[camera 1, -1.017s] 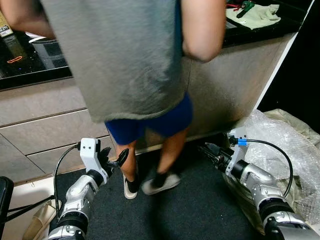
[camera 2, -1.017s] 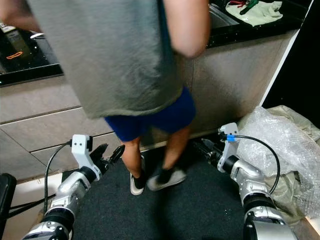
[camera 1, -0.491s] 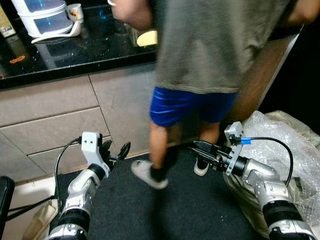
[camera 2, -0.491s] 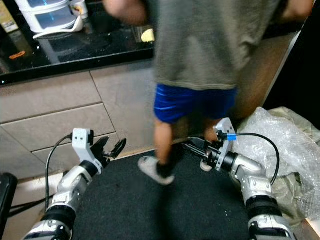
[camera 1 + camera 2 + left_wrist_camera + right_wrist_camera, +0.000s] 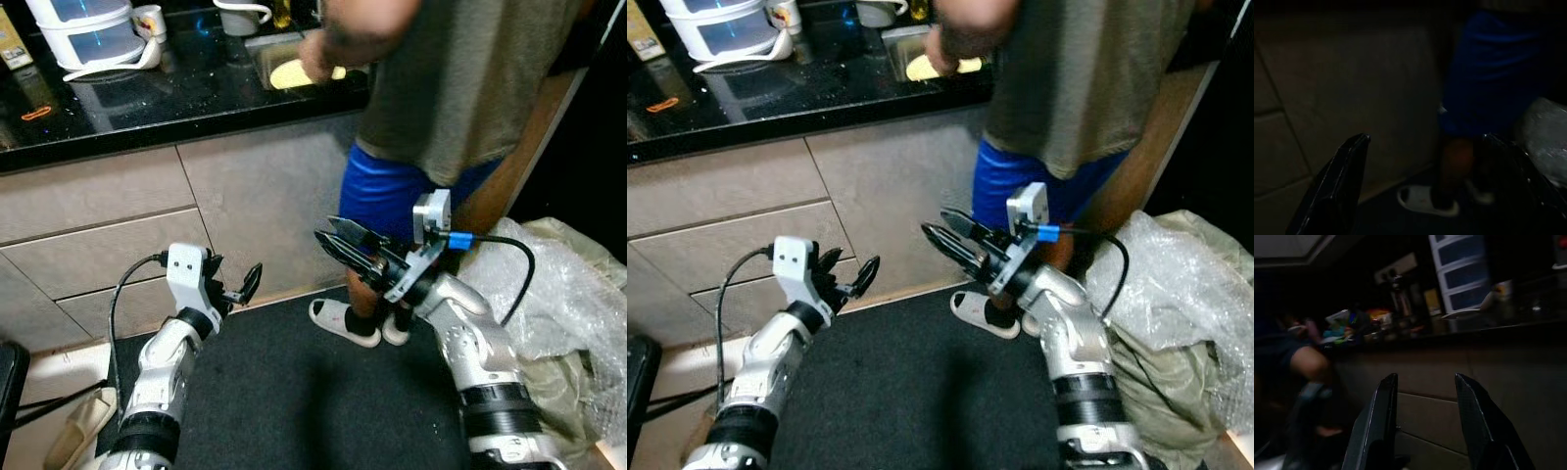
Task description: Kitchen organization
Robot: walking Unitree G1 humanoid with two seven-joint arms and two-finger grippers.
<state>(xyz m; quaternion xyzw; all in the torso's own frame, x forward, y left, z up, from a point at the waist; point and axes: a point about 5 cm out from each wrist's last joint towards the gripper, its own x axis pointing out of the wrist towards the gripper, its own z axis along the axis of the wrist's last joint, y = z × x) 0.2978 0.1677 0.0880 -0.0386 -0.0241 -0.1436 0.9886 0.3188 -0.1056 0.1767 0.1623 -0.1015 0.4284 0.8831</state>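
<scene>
Standing at the black counter (image 5: 147,108), a person (image 5: 441,88) faces it.

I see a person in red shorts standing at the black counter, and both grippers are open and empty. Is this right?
Not quite: the person's shorts are blue, not red, as the left eye view shows. The rest holds: the person stands at the black counter, and the left gripper and right gripper are open and empty.

Home kitchen, black countertop (image 5: 147,108), sink (image 5: 284,59)
</scene>
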